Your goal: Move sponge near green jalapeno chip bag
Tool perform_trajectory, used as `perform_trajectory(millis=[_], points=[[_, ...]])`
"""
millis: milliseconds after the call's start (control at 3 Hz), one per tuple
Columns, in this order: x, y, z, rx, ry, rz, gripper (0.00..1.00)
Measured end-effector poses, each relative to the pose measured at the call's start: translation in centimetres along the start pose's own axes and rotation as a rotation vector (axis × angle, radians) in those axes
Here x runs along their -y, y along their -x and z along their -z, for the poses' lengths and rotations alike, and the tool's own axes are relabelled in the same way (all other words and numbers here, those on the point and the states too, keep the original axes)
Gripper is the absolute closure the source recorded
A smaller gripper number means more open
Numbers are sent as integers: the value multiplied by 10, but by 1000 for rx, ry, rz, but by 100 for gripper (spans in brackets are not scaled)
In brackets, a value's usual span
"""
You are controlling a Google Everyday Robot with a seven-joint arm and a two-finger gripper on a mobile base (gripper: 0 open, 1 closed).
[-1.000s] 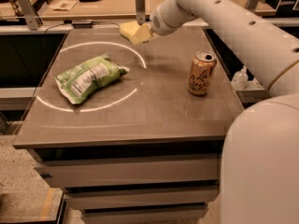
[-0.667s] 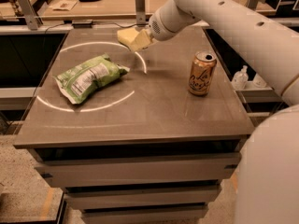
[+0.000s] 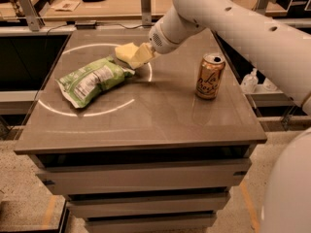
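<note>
The gripper (image 3: 141, 58), clenching the sponge (image 3: 124, 51), is hovering just beside the green jalapeno chip bag (image 3: 92, 79), likely risking shoving it when lowering.

Single view, one entry. The camera sits high above the near edge of the desk (image 3: 160, 115) and faces down toward the far edge, at middling distance, with the top and front in frame. My gripper (image 3: 140, 57), clasping the sponge (image 3: 124, 51), is over the far-centre.
</note>
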State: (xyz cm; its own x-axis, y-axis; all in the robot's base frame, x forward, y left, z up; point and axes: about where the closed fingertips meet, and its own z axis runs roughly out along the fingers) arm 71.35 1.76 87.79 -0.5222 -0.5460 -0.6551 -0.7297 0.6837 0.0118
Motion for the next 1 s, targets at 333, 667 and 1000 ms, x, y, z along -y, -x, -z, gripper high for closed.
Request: perform_trajectory(millis=[333,667,1000], points=[[-14,-10,-8,-37,64,-12,100],[-20,-21,-15,-66,163,-47,82],[-23,-21,-17,-71,178,-51,57]])
